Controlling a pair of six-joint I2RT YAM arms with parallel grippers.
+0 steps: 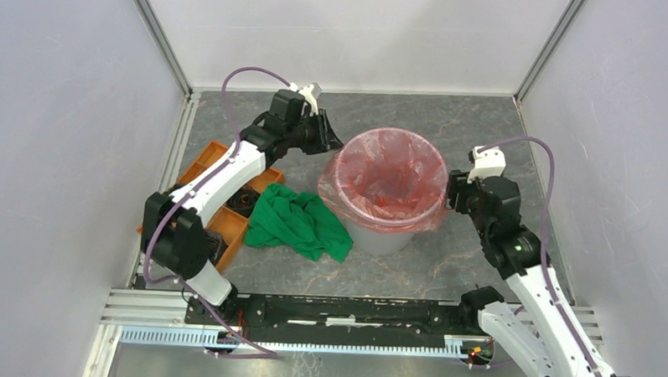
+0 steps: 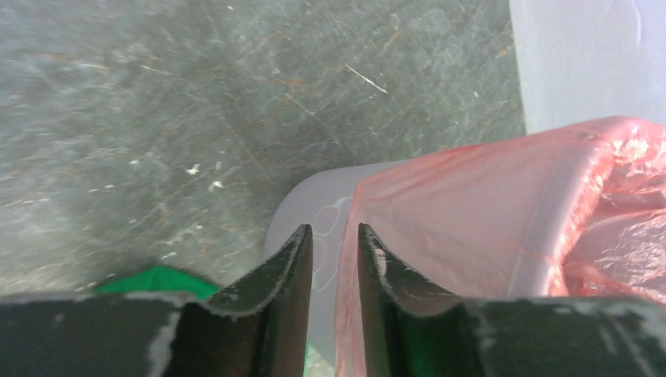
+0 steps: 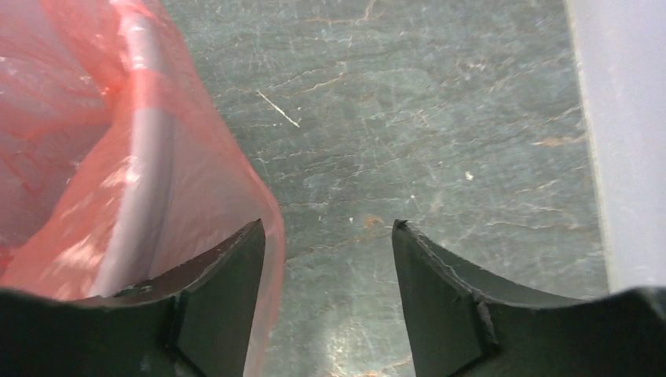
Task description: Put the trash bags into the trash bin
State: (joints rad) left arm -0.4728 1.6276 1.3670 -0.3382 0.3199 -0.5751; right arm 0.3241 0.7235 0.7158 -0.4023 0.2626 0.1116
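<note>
Bag (image 1: 392,169): sits inside the trash bin (image 1: 379,236), mouth folded out over the rim, skirt hanging lower on the side toward the green cloth (image 1: 300,221).
Bin: upright mid-table (image 1: 433,125), grey wall bare below the film.
Left gripper (image 2: 335,232): nearly pressed together with only a slit left, at the far-left rim beside the hem; no film seen clamped.
Right gripper (image 3: 328,228): spread wide at the right rim, inner finger above the overhanging film, outer finger over bare table.
Step, as judged: seating the hem evenly round the rim.
Doing it well: take only the loose skirt, never the rim itself; draw down and outward in short pulls; work opposite sides together to keep the bin from sliding or tipping.
Risk: thin film likely to tear or slip off the opposite rim under a one-sided tug.
</note>
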